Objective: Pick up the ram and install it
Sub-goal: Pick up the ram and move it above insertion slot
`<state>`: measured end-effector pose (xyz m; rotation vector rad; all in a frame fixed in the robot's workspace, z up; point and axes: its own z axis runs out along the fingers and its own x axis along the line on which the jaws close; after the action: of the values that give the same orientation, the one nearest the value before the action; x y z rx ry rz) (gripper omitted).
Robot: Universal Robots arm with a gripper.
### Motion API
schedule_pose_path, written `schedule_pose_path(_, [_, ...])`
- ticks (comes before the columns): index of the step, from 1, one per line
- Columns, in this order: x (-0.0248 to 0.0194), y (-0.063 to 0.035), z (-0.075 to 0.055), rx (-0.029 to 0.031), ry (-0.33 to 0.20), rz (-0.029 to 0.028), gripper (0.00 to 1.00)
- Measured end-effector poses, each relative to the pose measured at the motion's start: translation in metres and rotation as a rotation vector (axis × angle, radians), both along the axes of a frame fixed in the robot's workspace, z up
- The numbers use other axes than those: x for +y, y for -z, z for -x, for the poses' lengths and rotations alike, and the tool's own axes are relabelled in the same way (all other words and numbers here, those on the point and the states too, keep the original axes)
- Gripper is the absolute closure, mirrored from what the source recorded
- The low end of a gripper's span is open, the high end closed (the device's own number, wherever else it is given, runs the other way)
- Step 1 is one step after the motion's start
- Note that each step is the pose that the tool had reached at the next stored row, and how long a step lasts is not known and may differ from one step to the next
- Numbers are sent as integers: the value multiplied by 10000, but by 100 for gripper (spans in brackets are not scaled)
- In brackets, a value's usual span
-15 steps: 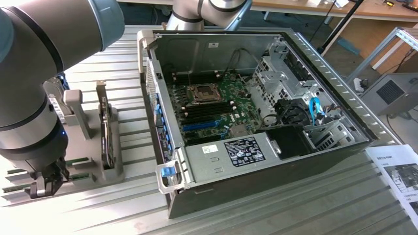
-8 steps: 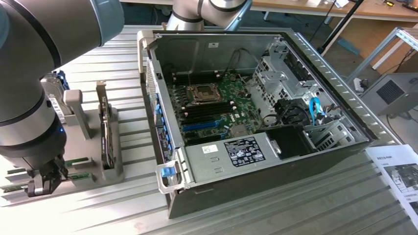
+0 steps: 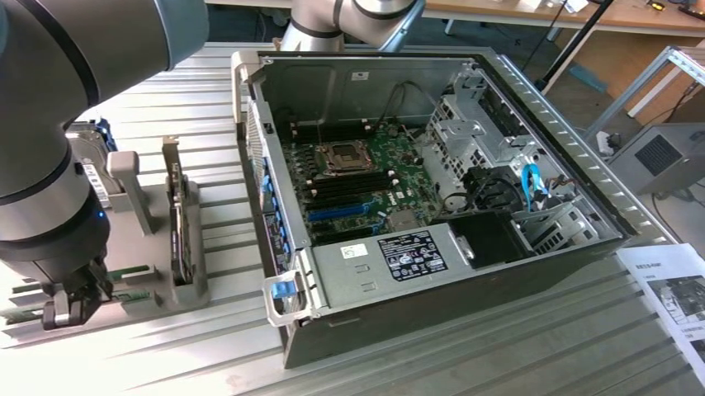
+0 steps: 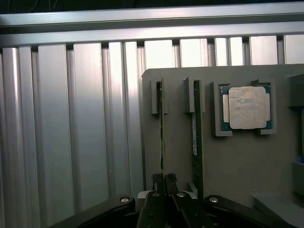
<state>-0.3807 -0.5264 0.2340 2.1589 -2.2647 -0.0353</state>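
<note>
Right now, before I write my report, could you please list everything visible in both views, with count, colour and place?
table: one, silver, ribbed, under everything
computer case: one, black and silver, open, mid-table
motherboard: one, green, inside the case
power supply: one, silver with black label, inside the case
cable: one, blue, inside the case
holder: one, grey, beside the case, exterior view's left
ram: one, green, on edge in a holder slot
second ram stick: one, green, neighbouring slot
processor: one, silver on green, holder pocket
expansion card: one, dark, upright in the holder
printed sheet: one, white, exterior view's right
robot arm: one, grey, exterior view's left
gripper: one, black, jaws shut on the ram
</note>
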Motion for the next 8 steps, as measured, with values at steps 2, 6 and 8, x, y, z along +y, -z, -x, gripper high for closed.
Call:
schedule_pose_path(2, [0,-17,0,0,-1,0,88])
schedule_pose_path(6, [0,-62,0,0,0,0,88])
schedule_pose_path(8, [0,-85,0,0,0,0,88])
